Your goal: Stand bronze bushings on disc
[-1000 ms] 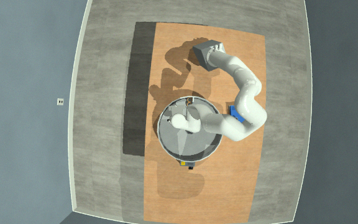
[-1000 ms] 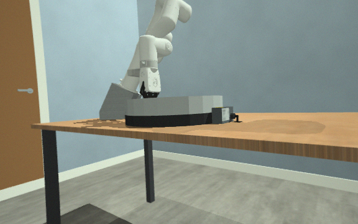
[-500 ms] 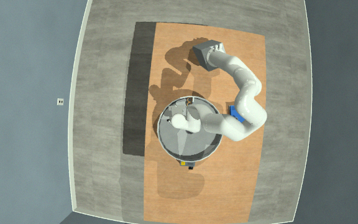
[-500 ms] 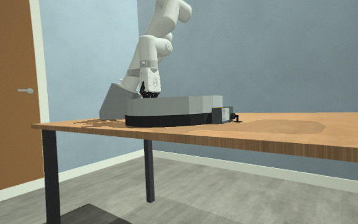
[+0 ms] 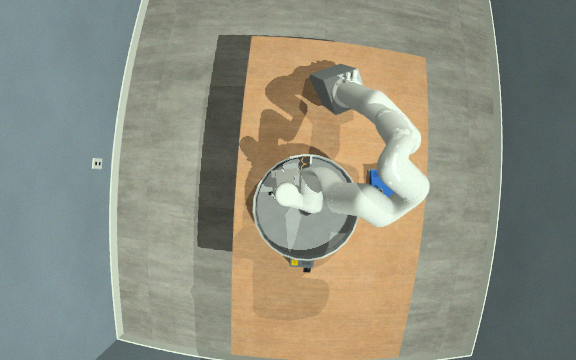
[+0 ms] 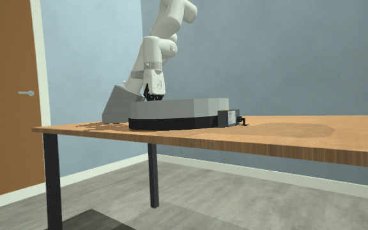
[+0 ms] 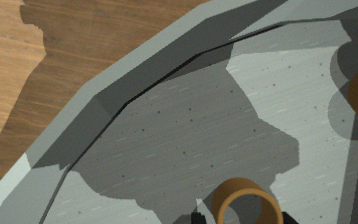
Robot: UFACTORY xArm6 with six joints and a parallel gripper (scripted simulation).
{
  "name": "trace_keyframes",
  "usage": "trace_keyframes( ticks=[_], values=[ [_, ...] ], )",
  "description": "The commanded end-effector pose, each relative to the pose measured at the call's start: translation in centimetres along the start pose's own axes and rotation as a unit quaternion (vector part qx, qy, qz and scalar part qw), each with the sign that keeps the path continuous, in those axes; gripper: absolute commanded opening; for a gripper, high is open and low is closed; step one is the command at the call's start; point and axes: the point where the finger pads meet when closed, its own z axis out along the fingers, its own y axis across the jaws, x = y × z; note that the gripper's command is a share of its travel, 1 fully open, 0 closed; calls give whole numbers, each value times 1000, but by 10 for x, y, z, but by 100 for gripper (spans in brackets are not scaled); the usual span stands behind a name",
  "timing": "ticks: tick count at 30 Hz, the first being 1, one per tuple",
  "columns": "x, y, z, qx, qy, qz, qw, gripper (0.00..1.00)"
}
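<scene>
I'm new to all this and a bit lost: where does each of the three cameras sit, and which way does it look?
Top: overhead, looking straight down at table and turntable; the whole arm shows.
Exterior: beside the table, low, looking across; forearm and gripper show.
Wrist: on the arm, looking down at the disc; bronze bushing between dark fingertips.
All share the turntable.
</scene>
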Motion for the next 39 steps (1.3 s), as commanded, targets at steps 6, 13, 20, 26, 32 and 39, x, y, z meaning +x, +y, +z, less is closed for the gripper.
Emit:
trace_keyframes(
  ticks=[6, 13, 20, 26, 32, 39],
  values=[
    [-1, -1, -4, 1, -1, 0, 1000, 42],
    [-1, -1, -21, 1, -1, 0, 1000, 42],
    [-1, -1, -49, 1, -1, 0, 1000, 42],
    [0, -1, -70, 1, -1, 0, 1000, 42],
    [0, -1, -73, 1, -1, 0, 1000, 42],
    [0, -1, -73, 1, -1, 0, 1000, 42]
  ],
)
